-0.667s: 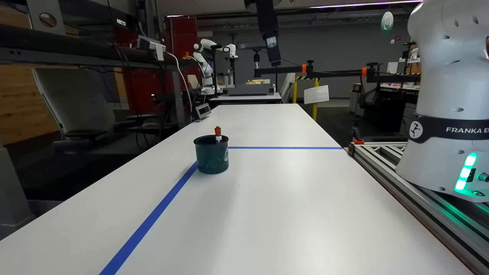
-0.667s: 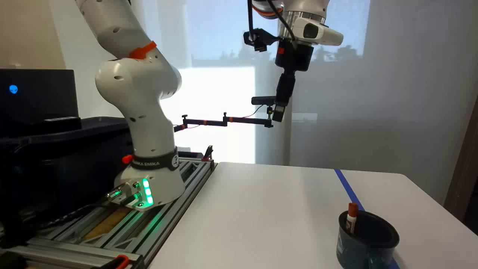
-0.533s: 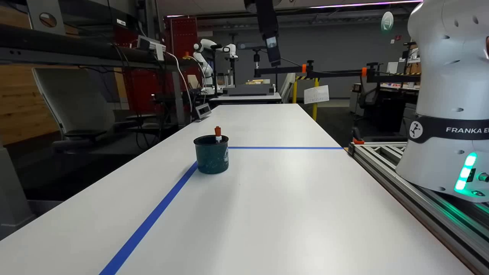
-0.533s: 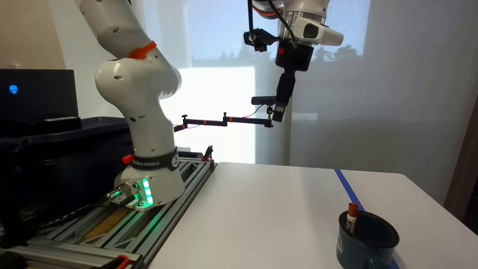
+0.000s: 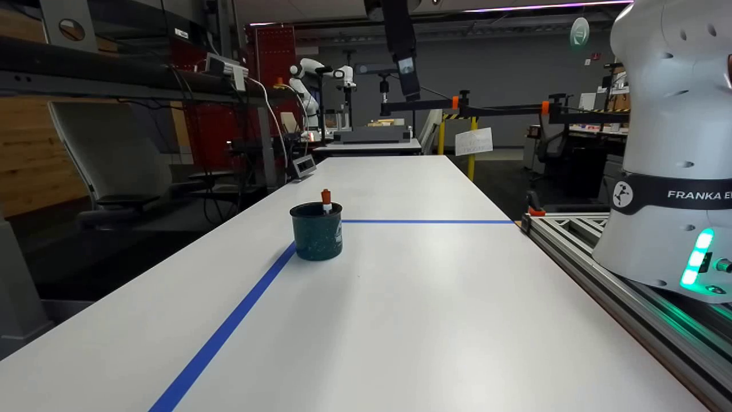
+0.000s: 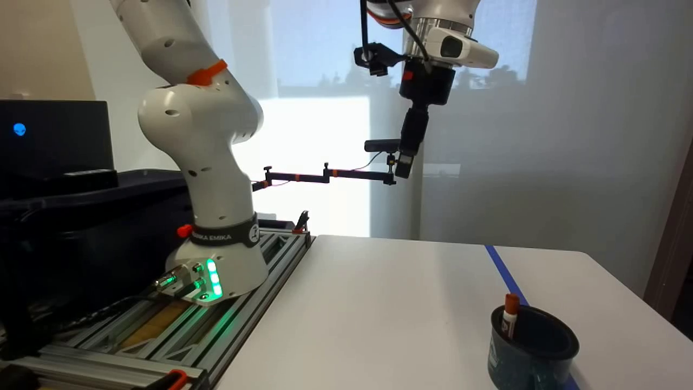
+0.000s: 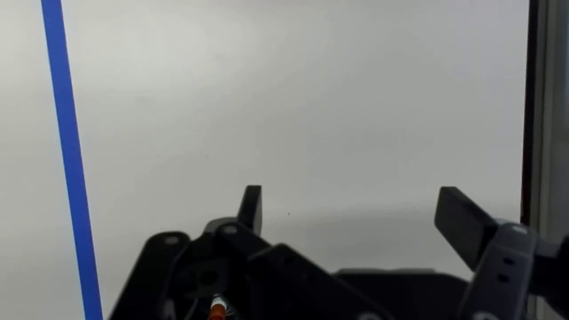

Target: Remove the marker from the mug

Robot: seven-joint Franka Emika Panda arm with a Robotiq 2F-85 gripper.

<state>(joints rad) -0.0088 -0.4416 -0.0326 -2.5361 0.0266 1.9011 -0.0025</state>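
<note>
The dark teal mug stands upright on the white table, and it also shows in an exterior view at the lower right. The marker stands in the mug, leaning on its rim, with its red-brown cap above the rim and its lower part hidden; it shows too in an exterior view. My gripper hangs high above the table, well away from the mug. In the wrist view my gripper is open and empty; the marker's cap peeks out behind the left finger's linkage, and the mug is mostly hidden.
Blue tape runs along the white table and meets a cross strip. The robot base stands on a metal frame at the table's side. A camera on a jointed arm stands behind the gripper.
My gripper and wrist have shifted only very slightly. The mug and the marker have not moved.
</note>
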